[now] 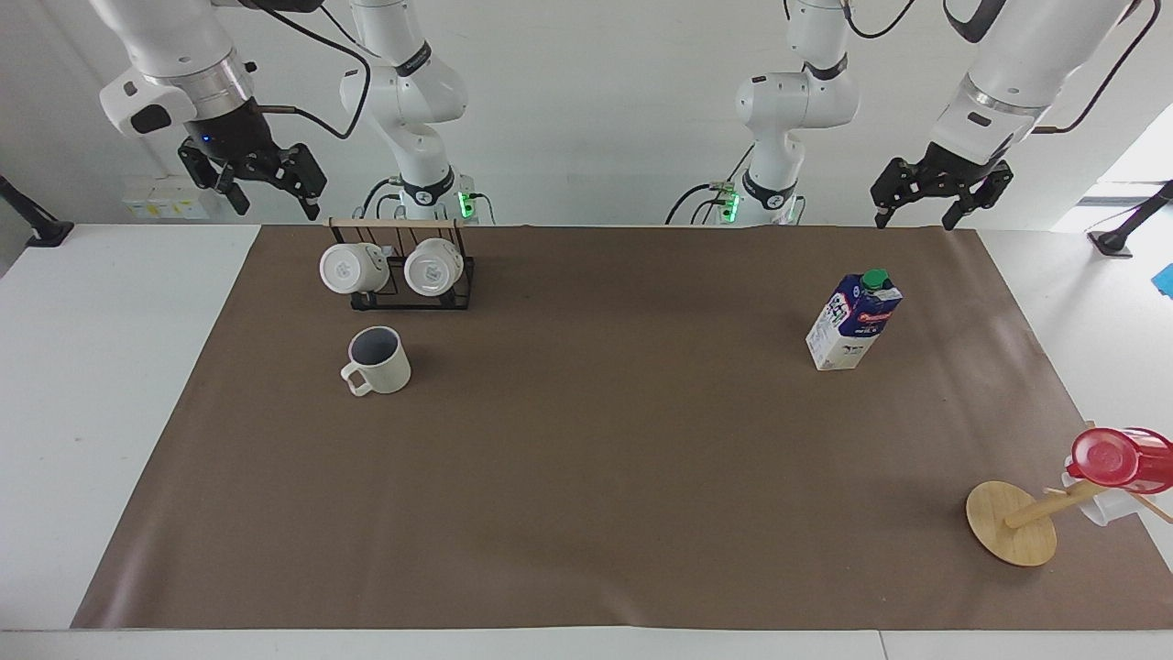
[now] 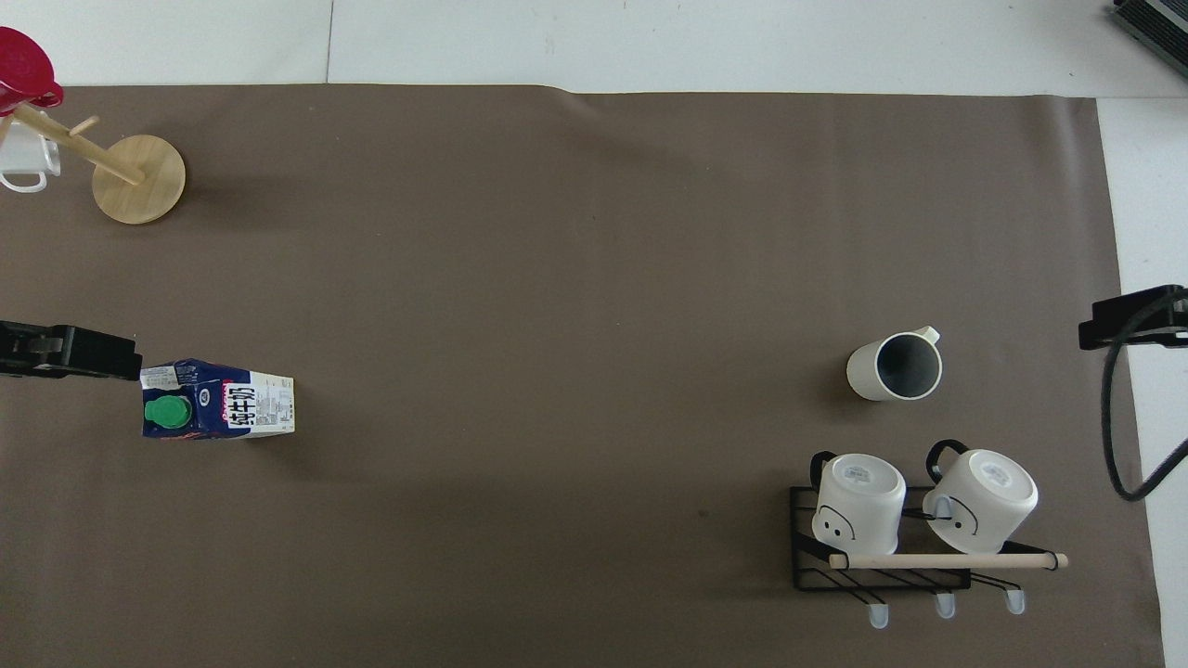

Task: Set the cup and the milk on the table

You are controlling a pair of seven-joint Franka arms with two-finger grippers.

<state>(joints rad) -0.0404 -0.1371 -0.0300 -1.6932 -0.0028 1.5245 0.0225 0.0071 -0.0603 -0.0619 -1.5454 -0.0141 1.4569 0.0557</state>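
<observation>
The cream cup (image 1: 378,361) (image 2: 895,367) with a dark grey inside stands upright on the brown paper of the table (image 1: 596,458), a little farther from the robots than the black rack. The milk (image 1: 853,320) (image 2: 216,400), a blue and white carton with a green cap, stands upright toward the left arm's end. My right gripper (image 1: 272,193) hangs open high in the air, up beside the rack. High over the paper's edge by the robots, my left gripper (image 1: 918,218) is open too. Neither holds anything.
A black wire rack (image 1: 403,268) (image 2: 905,543) holds two white mugs on their sides. A wooden mug tree (image 1: 1013,522) (image 2: 130,176) with a red plastic cup (image 1: 1113,458) stands at the left arm's end, farther from the robots than the milk.
</observation>
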